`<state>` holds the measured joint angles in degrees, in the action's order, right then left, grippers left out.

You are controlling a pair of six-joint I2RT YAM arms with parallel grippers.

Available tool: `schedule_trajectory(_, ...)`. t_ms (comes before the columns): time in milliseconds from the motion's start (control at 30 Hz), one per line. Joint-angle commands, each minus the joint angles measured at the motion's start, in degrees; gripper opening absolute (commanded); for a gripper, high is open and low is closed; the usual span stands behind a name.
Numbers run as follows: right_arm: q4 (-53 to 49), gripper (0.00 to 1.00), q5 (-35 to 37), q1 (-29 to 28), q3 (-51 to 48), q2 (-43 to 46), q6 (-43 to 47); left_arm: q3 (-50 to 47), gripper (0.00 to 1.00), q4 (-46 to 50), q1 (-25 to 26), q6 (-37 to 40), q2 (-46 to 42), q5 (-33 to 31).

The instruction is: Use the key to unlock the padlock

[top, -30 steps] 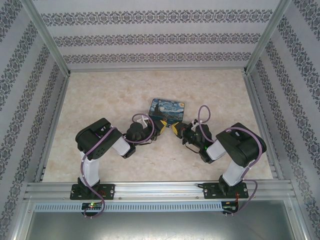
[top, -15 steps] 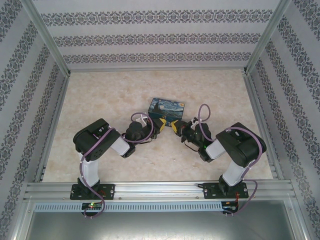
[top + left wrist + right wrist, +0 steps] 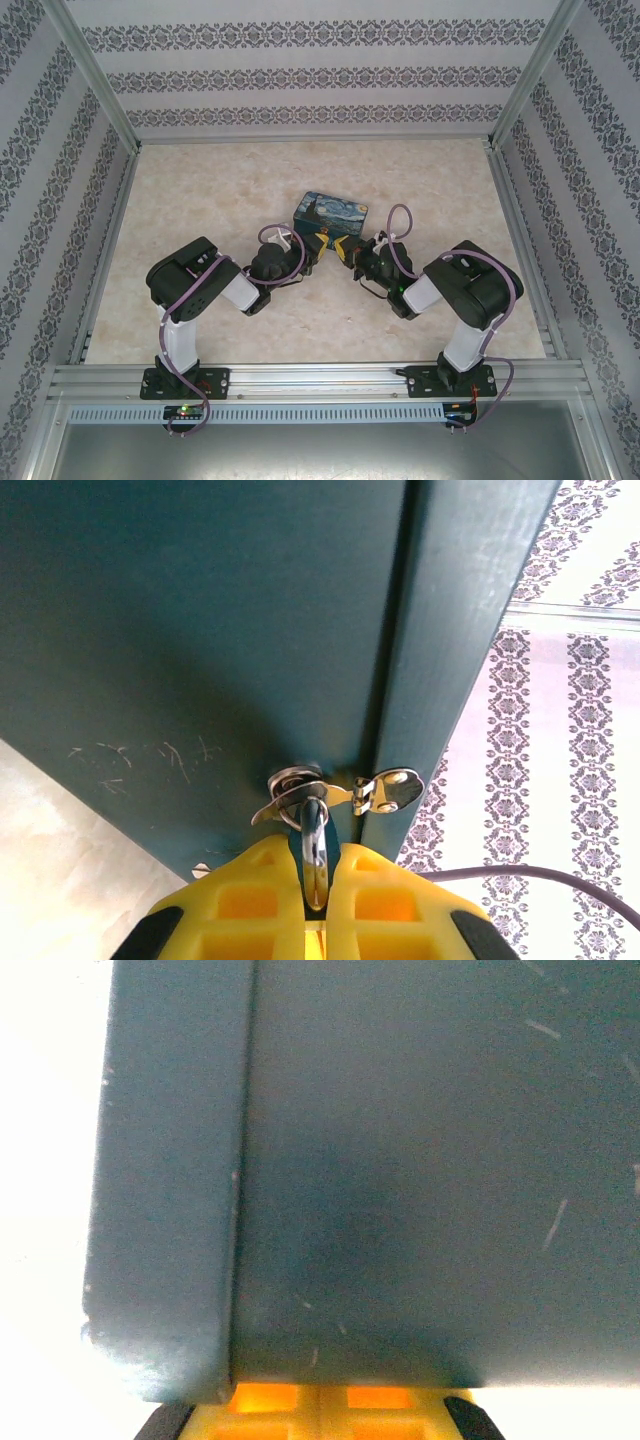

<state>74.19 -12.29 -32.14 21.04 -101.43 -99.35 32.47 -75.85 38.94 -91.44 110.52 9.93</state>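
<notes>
Left pincer (image 3: 314,880): shut, grips padlock (image 3: 315,830) at tin (image 3: 200,630) clasp (image 3: 390,790), long axis in line with fingers (image 3: 250,900). Right pincer (image 3: 320,1405): shut, sits just right of padlock; hold impossible to tell.

No legible txt, labels, brand marks or nos.; tin (image 3: 333,213) has pic only.

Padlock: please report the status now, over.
Left gripper shut on thin silvery piece at hasp of tin; key or shackle, unclear. Right gripper shut, close to tin. Nothing seen blocking.
</notes>
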Motion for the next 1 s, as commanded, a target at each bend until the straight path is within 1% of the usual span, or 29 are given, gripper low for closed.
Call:
schedule_trajectory(0,5.07,0.00,-1.56,-0.76,2.44,-0.73,-0.01,0.75,0.00,-4.24,3.34,0.02,0.02,8.48)
schedule_trajectory(33,5.14,0.00,-1.73,-0.49,2.15,-0.57,0.12,0.58,0.00,-3.93,3.34,0.12,0.18,8.15)
schedule_trajectory(67,5.15,0.04,-1.77,-0.17,1.91,-0.28,0.62,0.41,0.00,-3.78,3.27,0.17,0.30,7.75)
schedule_trajectory(100,4.95,0.14,-2.06,0.20,1.46,0.27,1.27,0.22,0.00,-3.83,3.18,0.53,0.62,7.29)
schedule_trajectory(133,4.59,0.25,-2.30,0.61,0.83,0.81,1.71,-0.02,0.00,-3.77,3.01,0.85,1.02,6.85)
schedule_trajectory(200,3.97,0.41,-2.84,1.43,-0.54,2.02,2.61,-0.45,0.00,-3.94,2.65,1.24,1.87,5.97)
schedule_trajectory(233,3.40,0.47,-3.25,1.87,-0.98,2.71,3.11,-0.62,0.00,-4.40,2.42,1.34,2.35,5.68)
schedule_trajectory(300,1.73,0.55,-4.29,2.49,-3.46,4.43,4.37,-0.73,0.00,-4.67,2.06,1.29,3.29,5.36)
schedule_trajectory(433,-4.56,0.65,-6.26,3.17,-6.66,9.43,7.32,-0.81,0.00,-4.58,1.58,1.92,4.19,5.10)
schedule_trajectory(600,-15.35,0.72,-8.27,3.53,-9.37,16.97,11.74,-0.89,0.00,-4.05,1.10,2.64,4.48,5.05)
schedule_trajectory(667,-19.77,0.73,-8.79,3.72,-10.28,20.01,13.74,-0.80,0.00,-3.74,1.00,2.83,4.53,5.21)
schedule_trajectory(767,-30.22,0.72,-9.31,4.01,-9.39,25.48,18.80,-0.48,0.00,-3.42,0.88,2.93,4.54,5.40)
schedule_trajectory(867,-49.81,0.71,-7.60,3.69,-4.19,33.18,29.94,-0.47,0.00,-3.35,0.83,2.67,4.44,5.76)
schedule_trajectory(933,-65.49,0.70,-2.72,2.65,1.90,38.49,40.42,-0.68,0.00,-2.93,0.70,2.49,4.00,6.02)
schedule_trajectory(967,-70.97,0.69,-0.39,2.06,4.39,39.97,44.95,-0.66,0.00,-2.57,0.70,2.44,3.82,6.19)
